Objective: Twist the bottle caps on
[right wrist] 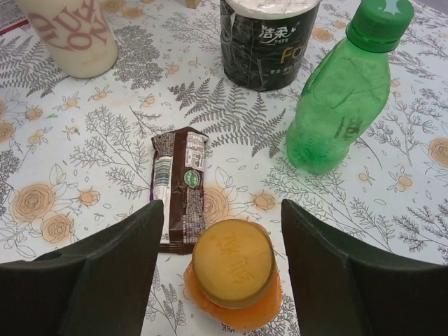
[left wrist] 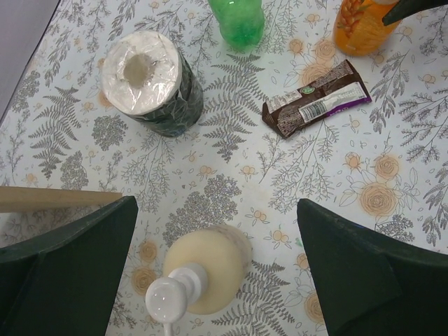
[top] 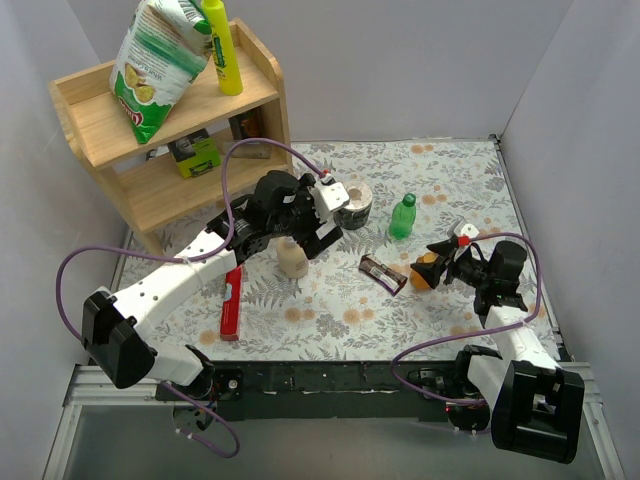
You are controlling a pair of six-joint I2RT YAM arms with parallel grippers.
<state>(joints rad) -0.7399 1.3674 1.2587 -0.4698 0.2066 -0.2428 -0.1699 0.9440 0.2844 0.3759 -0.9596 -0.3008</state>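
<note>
Right wrist view: the right gripper [right wrist: 222, 234] stands with its jaws spread wide on either side of the orange bottle [right wrist: 238, 318], closing on nothing. The orange-brown cap [right wrist: 233, 262] sits on the bottle's neck. Farther out on the floral tablecloth [right wrist: 98, 147], the green bottle [right wrist: 339, 105] stands upright with its dark green cap [right wrist: 380, 22] on top. How tightly either cap is threaded cannot be told. A brown snack bar [right wrist: 178, 185] lies flat just beside the orange bottle, and a wrapped tissue roll [right wrist: 266, 38] stands near the green one.

In the left wrist view, the left gripper [left wrist: 215, 210] is likewise spread open and empty. The cream bottle [left wrist: 210, 269] with its white top stands upright between the fingers — clear of both.

From the top external view, a long red box [top: 232, 302] lies near the left arm, and a wooden shelf [top: 100, 120] at the far left carries a bag of crisps [top: 155, 60] and a yellow bottle [top: 224, 50].
</note>
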